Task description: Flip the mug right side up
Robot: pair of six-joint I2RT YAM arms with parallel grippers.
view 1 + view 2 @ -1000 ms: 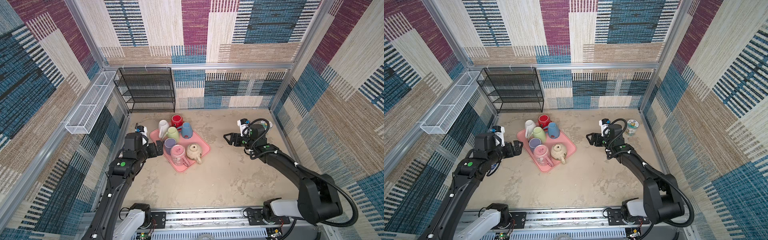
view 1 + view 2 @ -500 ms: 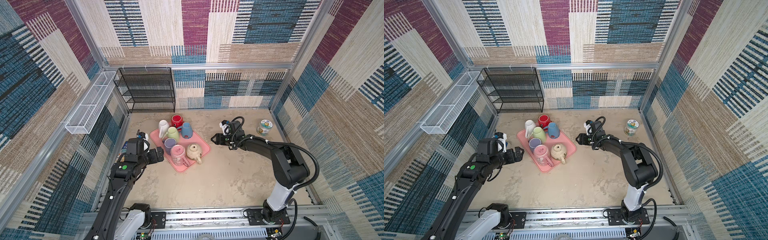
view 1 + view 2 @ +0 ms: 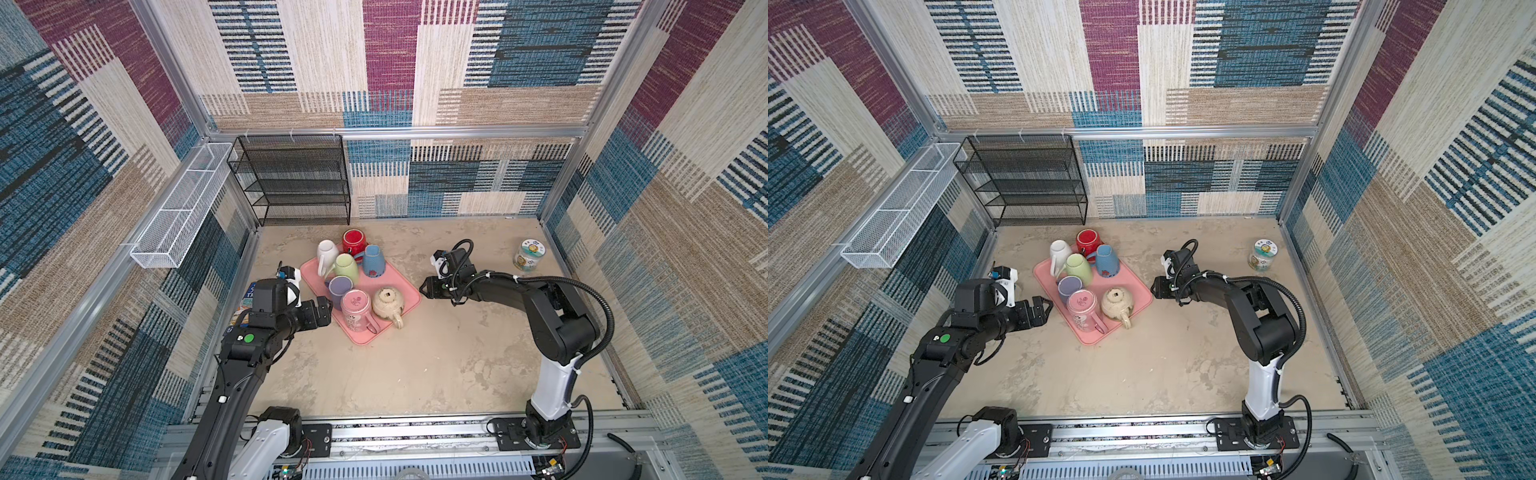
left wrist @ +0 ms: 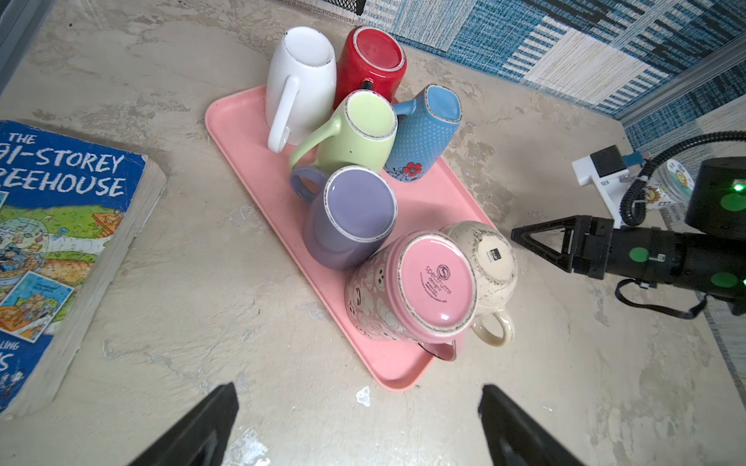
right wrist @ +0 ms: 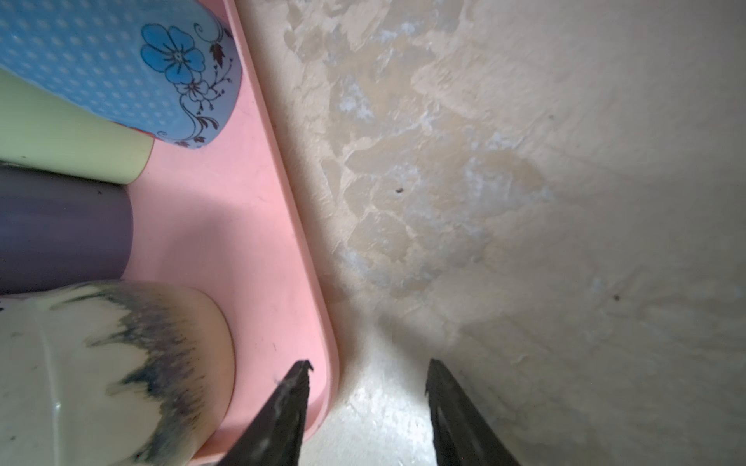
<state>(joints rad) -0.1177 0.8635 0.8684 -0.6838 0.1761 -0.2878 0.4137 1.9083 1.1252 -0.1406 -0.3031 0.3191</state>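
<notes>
Cream mug [image 3: 387, 302] upside down on tray [image 3: 395, 277], right hand [image 3: 423, 287] just beside it, apart, astride tray rim.

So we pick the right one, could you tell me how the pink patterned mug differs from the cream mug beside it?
The pink patterned mug is tall and straight-sided; the cream mug is squat and rounded. The pink patterned mug bears pale motifs; the cream mug has dark streaks and speckles. Both stand upside down, side by side, on the pink tray.
</notes>
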